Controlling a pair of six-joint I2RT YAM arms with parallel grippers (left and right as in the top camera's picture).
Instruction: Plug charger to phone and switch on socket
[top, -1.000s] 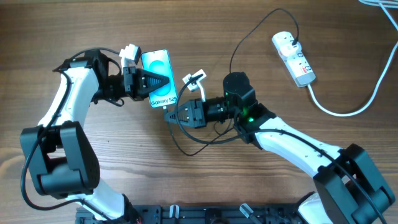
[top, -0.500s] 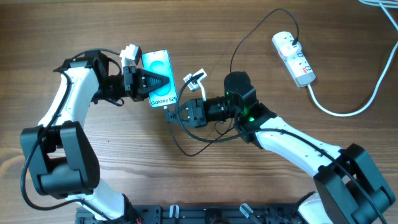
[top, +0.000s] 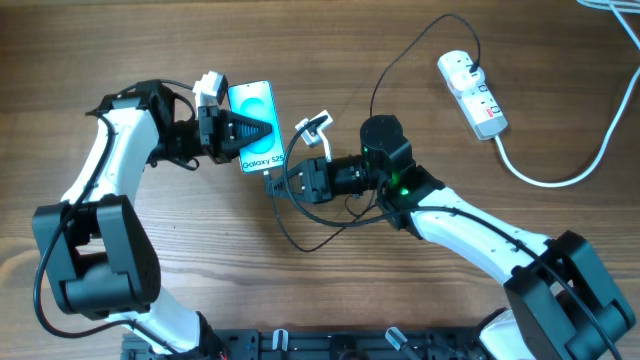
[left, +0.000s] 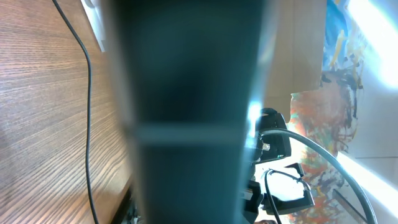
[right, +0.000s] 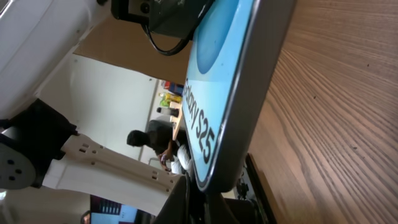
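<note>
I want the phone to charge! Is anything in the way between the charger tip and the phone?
Nothing visible is. The right gripper holds the charger by its tip, right at the lower end of the phone, which the left gripper clamps. Nothing else lies between them. Whether the tip is in yet cannot be seen.

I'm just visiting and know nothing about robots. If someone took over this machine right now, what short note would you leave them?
Left gripper: jaws shut on the phone.
Right gripper: jaws shut on the charger near its tip, at the phone's lower end.
Socket: far right of the table, no arm near it.
Done: phone and charger gripped, tip at the phone's end; cannot tell if it is seated.
Left: finish plugging in, then switch on the socket.
</note>
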